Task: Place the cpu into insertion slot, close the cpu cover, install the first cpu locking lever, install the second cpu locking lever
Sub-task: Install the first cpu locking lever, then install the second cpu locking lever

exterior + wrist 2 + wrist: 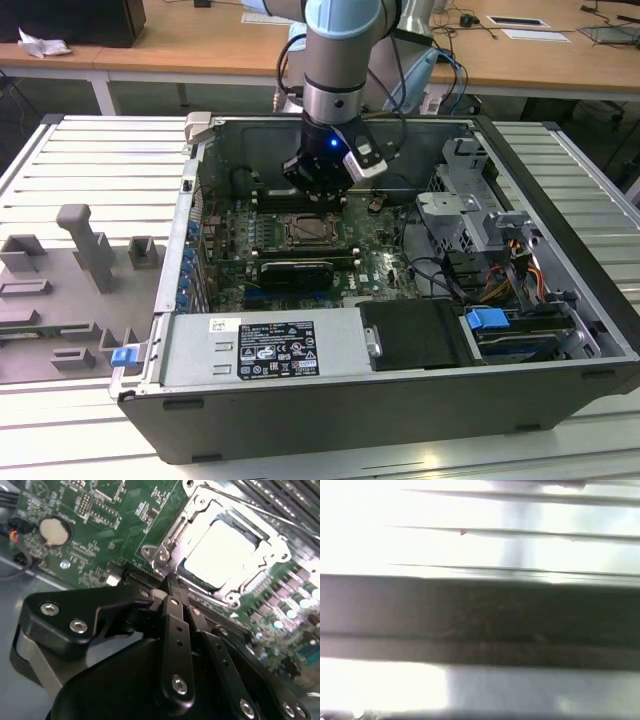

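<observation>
Hovering: my black two-fingered gripper [172, 587] hangs low over the green motherboard [107, 525], just beside one edge of the socket; in the exterior view it sits above the board inside the open grey computer case [560, 250].

Gripper state: from what I see in the second wrist view, the black fingers [175, 625] are drawn together to a narrow tip with nothing between them, which I judge suits pushing or hooking a thin part rather than carrying one.

Chip: the small flat square cpu with its pale silvery top [220, 550] lies flat in the square insertion slot with its dark rim [192, 582], so I take the placing step as done.

Cover: the square silvery metal cpu cover frame with its large window [240, 587] lies down around the chip, leaving the bright top showing through the window.

Levers: a thin silvery wire locking lever [235, 500] runs along the far side of the socket; whether it is latched I cannot tell.

Socket in context: in the exterior view the insertion slot [306, 231] sits mid-board, directly below the tool.

Why here: I judge the tip sits at the socket's edge because that is where the retaining hardware lies.

First wrist view: blurred bright and dark bands; I read nothing from it.
</observation>
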You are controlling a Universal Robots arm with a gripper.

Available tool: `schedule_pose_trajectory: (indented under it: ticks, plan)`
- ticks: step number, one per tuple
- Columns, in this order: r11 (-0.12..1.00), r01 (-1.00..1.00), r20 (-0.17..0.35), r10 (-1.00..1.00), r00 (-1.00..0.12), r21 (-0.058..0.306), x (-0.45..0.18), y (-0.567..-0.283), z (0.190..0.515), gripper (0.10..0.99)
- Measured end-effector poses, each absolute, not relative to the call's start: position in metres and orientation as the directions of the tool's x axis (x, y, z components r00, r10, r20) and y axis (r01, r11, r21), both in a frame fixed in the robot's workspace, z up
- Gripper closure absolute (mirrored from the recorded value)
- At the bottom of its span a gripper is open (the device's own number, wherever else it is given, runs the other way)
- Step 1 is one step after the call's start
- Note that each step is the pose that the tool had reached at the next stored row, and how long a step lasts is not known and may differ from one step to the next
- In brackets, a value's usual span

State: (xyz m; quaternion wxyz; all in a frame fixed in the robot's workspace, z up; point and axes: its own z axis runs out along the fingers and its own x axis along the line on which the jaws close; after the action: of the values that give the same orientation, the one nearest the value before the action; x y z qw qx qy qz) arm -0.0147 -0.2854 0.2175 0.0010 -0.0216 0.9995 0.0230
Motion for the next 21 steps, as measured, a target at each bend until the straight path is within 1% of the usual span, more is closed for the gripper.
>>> schedule_pose_trajectory:
  ticks: [12,21]
  plan:
    - [0.998,-0.043,-0.003,-0.043,-0.999,0.046,-0.015,-0.287,0.218,0.98]
    - [0.998,-0.043,-0.003,-0.043,-0.999,0.046,-0.015,-0.298,0.221,0.98]
